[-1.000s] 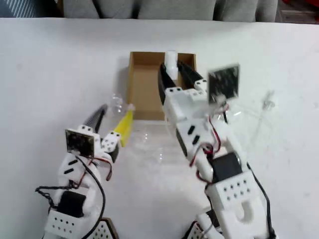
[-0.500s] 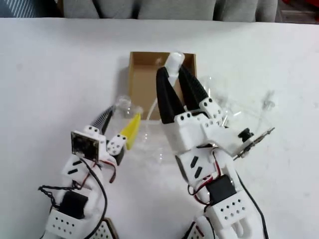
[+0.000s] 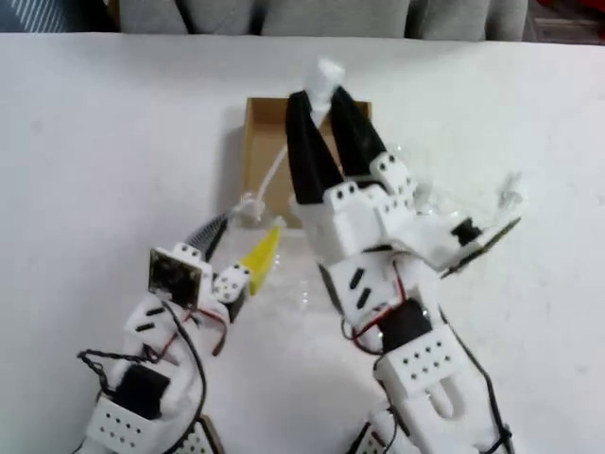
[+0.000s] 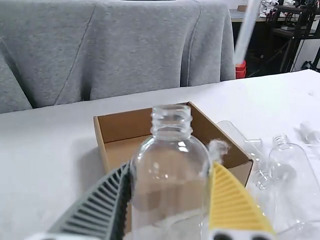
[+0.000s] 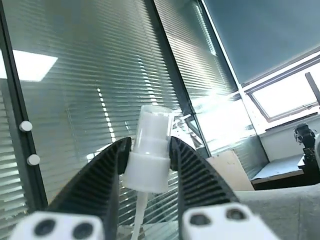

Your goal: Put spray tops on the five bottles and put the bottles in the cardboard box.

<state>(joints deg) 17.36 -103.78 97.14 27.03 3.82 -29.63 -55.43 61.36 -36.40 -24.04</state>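
My left gripper (image 3: 248, 225), with one grey and one yellow finger, is shut on a clear open-necked bottle (image 3: 248, 205) held upright just in front of the cardboard box (image 3: 266, 151). The left wrist view shows this bottle (image 4: 170, 170) between the fingers of the left gripper (image 4: 170, 200), with the box (image 4: 117, 130) behind it. My right gripper (image 3: 319, 95), black-fingered, is shut on a white spray top (image 3: 327, 76) raised over the box's far edge. Its thin tube (image 3: 274, 170) slants down toward the bottle's neck. Seen from the right wrist, the spray top (image 5: 146, 172) sits clamped in the right gripper (image 5: 148, 147).
Loose clear bottles (image 4: 292, 170) lie on the white table right of the box, partly under the right arm (image 3: 416, 194). Another spray top (image 3: 510, 192) lies at the far right. Grey chair backs (image 4: 100, 45) stand behind the table's far edge.
The right gripper has tilted up and lifted the spray top higher over the box, its tube now trailing toward the bottle. The left gripper has carried the bottle a little to the right.
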